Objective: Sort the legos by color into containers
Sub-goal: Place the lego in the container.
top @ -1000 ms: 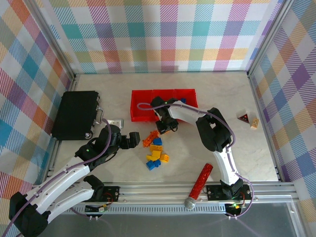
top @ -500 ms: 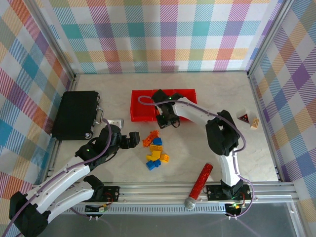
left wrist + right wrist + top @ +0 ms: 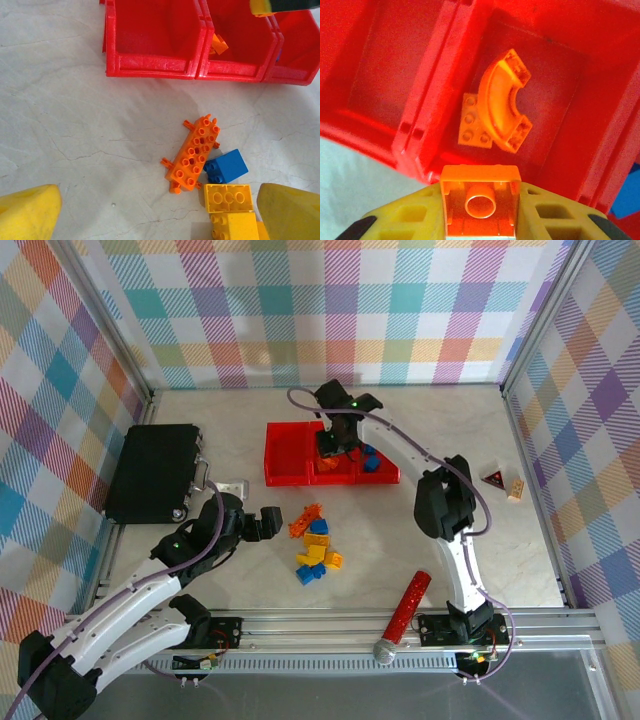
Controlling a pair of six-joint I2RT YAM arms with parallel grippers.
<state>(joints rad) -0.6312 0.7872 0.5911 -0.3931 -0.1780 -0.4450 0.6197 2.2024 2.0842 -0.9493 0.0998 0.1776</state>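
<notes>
Three joined red bins (image 3: pixel 290 452) stand mid-table. My right gripper (image 3: pixel 336 443) hovers over the middle bin (image 3: pixel 555 75), shut on a small orange brick (image 3: pixel 480 205). A curved orange piece (image 3: pixel 502 107) and an orange plate (image 3: pixel 472 127) lie in that bin. Blue bricks (image 3: pixel 372 462) sit in the right bin, and the left bin (image 3: pixel 150 35) is empty. On the table lie a long orange brick (image 3: pixel 195 154), a blue brick (image 3: pixel 226 166) and yellow bricks (image 3: pixel 227 197). My left gripper (image 3: pixel 268 523) is open just left of this pile (image 3: pixel 315 545), its yellow fingers (image 3: pixel 27 212) wide apart.
A large black case (image 3: pixel 152 472) lies at the left with a small metal bracket (image 3: pixel 232 487) beside it. A sparkly red microphone (image 3: pixel 403 615) rests near the front rail. At the right are a tan block (image 3: pixel 516 490) and a dark triangular piece (image 3: pixel 492 478).
My right gripper has risen from the near side of the bins and moved back over the middle bin, carrying the orange brick. The left arm has hardly moved.
</notes>
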